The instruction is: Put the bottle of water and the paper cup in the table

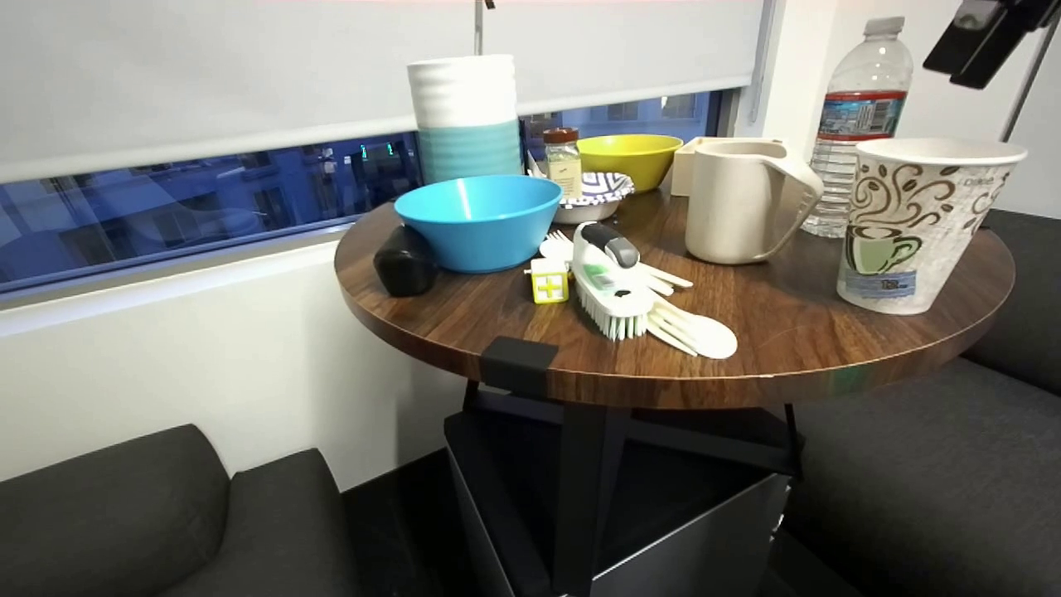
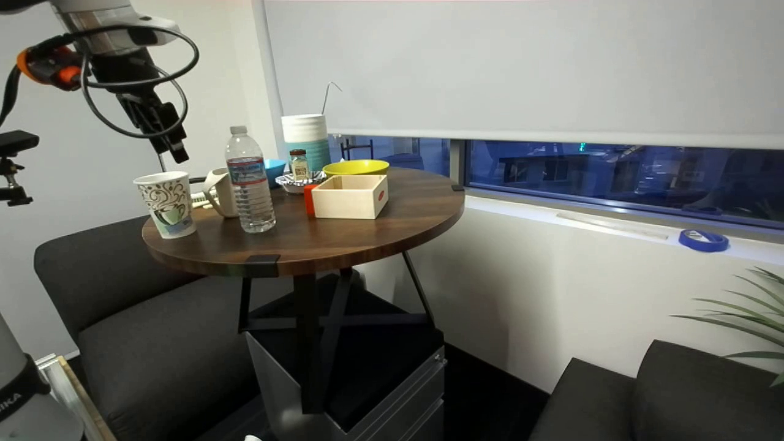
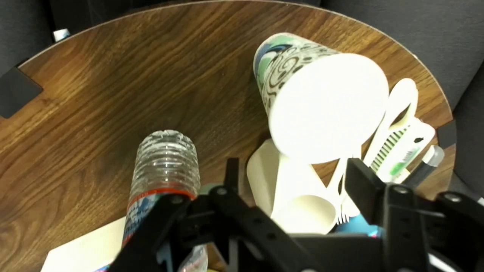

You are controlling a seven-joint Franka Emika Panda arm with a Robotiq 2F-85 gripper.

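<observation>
One bottle (image 3: 162,179) partly behind hand (image 3: 293,173), cup (image 3: 321,98) overexposed inside, wrist view

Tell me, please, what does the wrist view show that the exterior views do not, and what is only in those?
Only the wrist view: the gripper seen with its fingers clearly apart.

Only the exterior views: the cap of the bottle of water, the window blind and, in an exterior view, a roll of blue tape.

Shared: the table, with the bottle, the paper cup and the cream jug on it.
</observation>
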